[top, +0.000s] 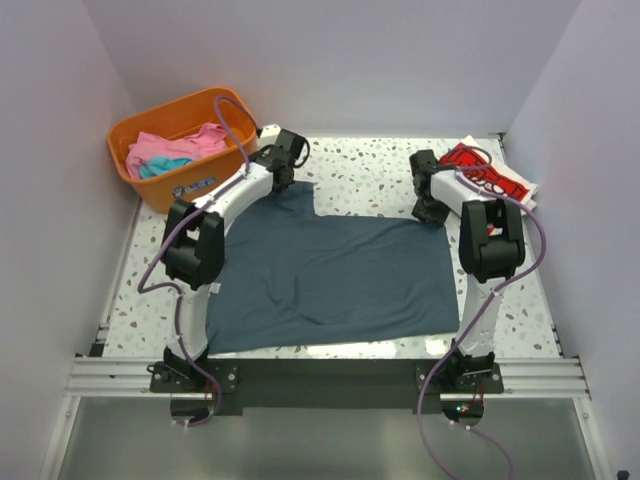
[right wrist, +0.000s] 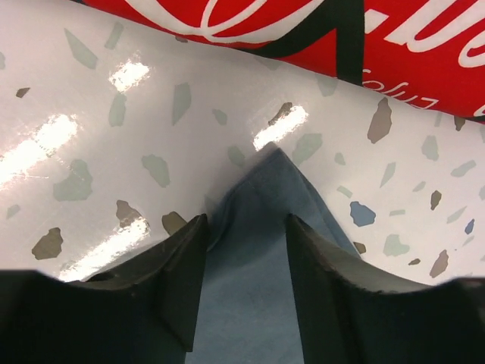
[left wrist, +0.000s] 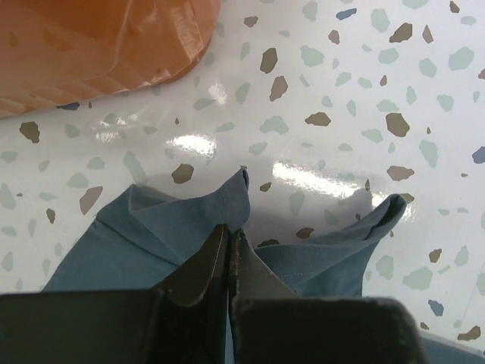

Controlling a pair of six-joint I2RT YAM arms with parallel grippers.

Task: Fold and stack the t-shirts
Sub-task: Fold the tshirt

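1. Slate-blue t-shirt [top: 330, 270] lies spread flat in the middle of the table [top: 370, 175], between the two arms. Only the top view shows it whole, with one narrow part reaching toward the left gripper [top: 285, 150].
2. The left wrist view alone shows the grip. The left gripper [left wrist: 229, 235] has its fingers pressed together on a fold of the slate-blue t-shirt [left wrist: 151, 235], and the cloth rises in two small peaks above the speckled table [left wrist: 341, 76].
3. The right wrist view shows what the top view hides. The fingers of the right gripper [right wrist: 246, 224] stand apart, with a corner of the slate-blue t-shirt [right wrist: 258, 250] between them. Whether the pads touch the cloth, I cannot tell.
4. The red t-shirt [top: 490, 180] with white lettering lies at the far right of the table, near the right gripper [top: 428, 200]. In the right wrist view the red t-shirt [right wrist: 424, 45] is just beyond the blue corner and apart from it.
5. The orange basket [top: 150, 120] stands at the far left corner. It holds a pink t-shirt [top: 165, 148] and a turquoise t-shirt [top: 160, 168], crumpled together. The left wrist view shows only the wall of the orange basket [left wrist: 91, 45].
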